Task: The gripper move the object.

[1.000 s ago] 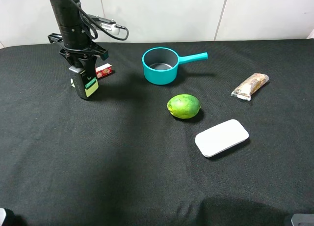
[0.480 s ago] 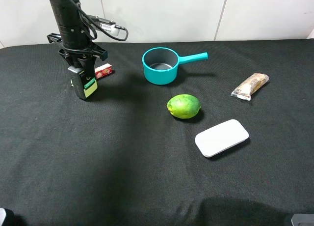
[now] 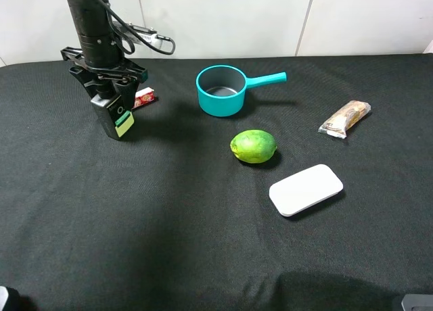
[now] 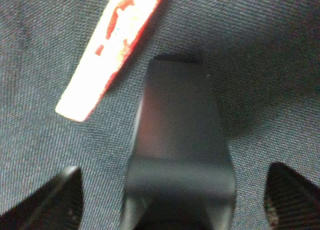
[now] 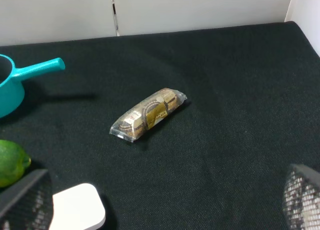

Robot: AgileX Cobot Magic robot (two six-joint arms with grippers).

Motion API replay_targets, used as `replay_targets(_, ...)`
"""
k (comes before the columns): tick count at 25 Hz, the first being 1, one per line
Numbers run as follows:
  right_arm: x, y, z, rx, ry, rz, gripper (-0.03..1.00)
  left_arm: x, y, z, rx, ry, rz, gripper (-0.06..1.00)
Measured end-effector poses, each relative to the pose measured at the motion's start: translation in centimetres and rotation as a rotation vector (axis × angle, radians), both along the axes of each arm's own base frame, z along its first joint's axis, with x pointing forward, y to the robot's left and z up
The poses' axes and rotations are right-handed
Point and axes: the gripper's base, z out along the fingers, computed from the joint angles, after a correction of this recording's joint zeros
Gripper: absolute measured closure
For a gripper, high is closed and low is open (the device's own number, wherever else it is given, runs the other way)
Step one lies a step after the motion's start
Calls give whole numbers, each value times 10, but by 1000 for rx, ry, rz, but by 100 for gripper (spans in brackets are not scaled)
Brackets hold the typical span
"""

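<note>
Exterior high: near the bench's far-left corner, the left hand [image 3: 108,94] stands open astride the pump bottle [image 3: 116,119], gripping nothing. Bottle looks light, rigid, slick; pinch its flat sides.

Red pack [image 3: 143,97] just behind bottle [image 3: 118,121]; bare cloth [image 3: 135,209] in front.

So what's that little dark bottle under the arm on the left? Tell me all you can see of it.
The bottle is small, dark grey-black and square-sided, seemingly plastic, with a light green label on its front. It stands on the black cloth, leaning slightly. The left gripper comes down over its top, jaws open to either side, so the pump head is mostly hidden. A red candy pack lies just behind it; whether they touch is unclear.
</note>
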Motion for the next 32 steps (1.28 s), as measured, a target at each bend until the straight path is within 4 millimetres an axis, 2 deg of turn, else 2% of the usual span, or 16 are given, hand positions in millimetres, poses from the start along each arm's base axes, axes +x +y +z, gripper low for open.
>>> replay_targets(6,0,0,0,0,0,0,27,0,2,0,26,5,-2,15)
replay_targets(27,0,0,0,0,0,0,27,-2,-2,0,-12,17,17,15)
replay_targets(32,0,0,0,0,0,0,27,-2,-3,11,-27,-26,12,15)
